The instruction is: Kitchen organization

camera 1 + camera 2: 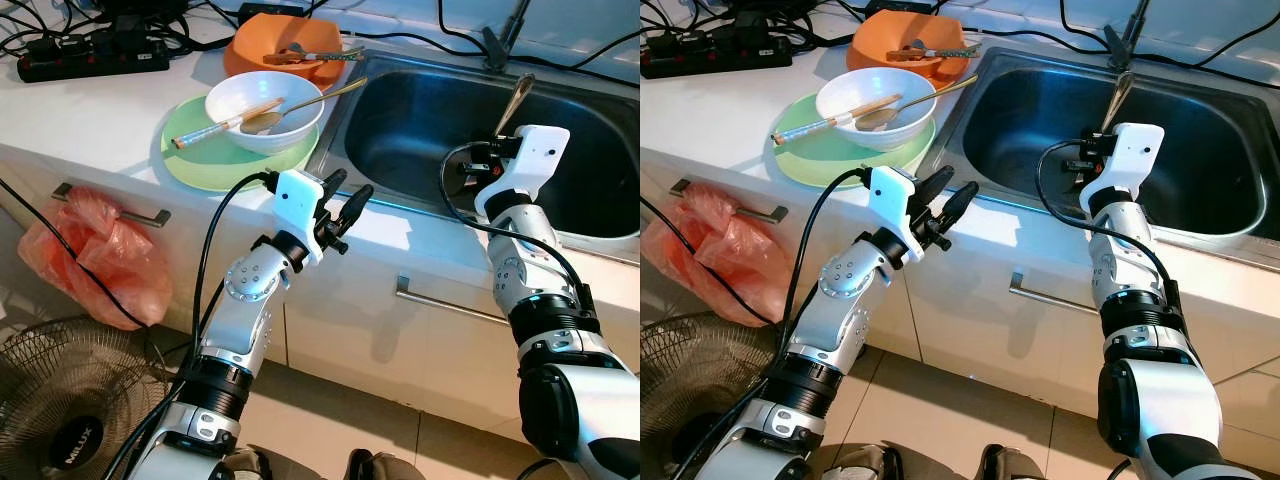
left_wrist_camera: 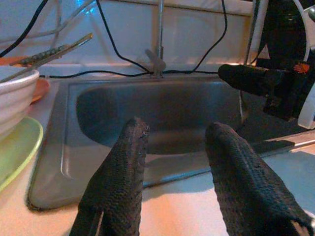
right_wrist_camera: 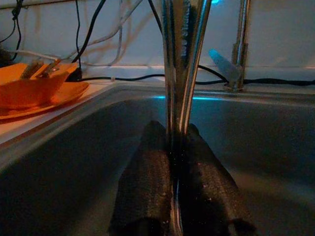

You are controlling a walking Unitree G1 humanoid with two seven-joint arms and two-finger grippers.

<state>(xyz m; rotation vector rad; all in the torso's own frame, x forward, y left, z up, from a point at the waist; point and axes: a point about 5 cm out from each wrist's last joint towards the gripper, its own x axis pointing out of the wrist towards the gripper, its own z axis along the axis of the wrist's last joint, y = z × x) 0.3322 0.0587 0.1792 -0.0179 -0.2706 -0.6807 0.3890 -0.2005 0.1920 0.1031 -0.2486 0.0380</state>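
Over the sink (image 1: 560,190): right end effector (image 3: 170,196), fingers pinched together on the handle of a metal spoon (image 1: 515,100), which stands nearly upright above the basin.

At the sink's front rim, above the tabletop (image 1: 80,110) edge: left end effector (image 1: 345,205), fingers spread apart, holding nothing.

Beside the sink on the tabletop: green plate (image 1: 190,150) carrying a white bowl (image 1: 262,105) with chopsticks (image 1: 215,128) and a long spoon (image 1: 320,98) lying in it; behind, an orange bowl (image 1: 275,45) on an orange plate, with more utensils inside.

Below: orange plastic bag (image 1: 95,255) hung on a drawer handle; fan (image 1: 70,410) on the floor.

Risks, as judgement: the thin, smooth handle may pivot or slip in the pinch if tilted; cables trailing from both wrists could snag the long spoon and tip the bowl.

Unclear: the sink floor directly under the right end effector is hidden; utensils in the orange bowl are too small to identify; the tap is cut off at the top.
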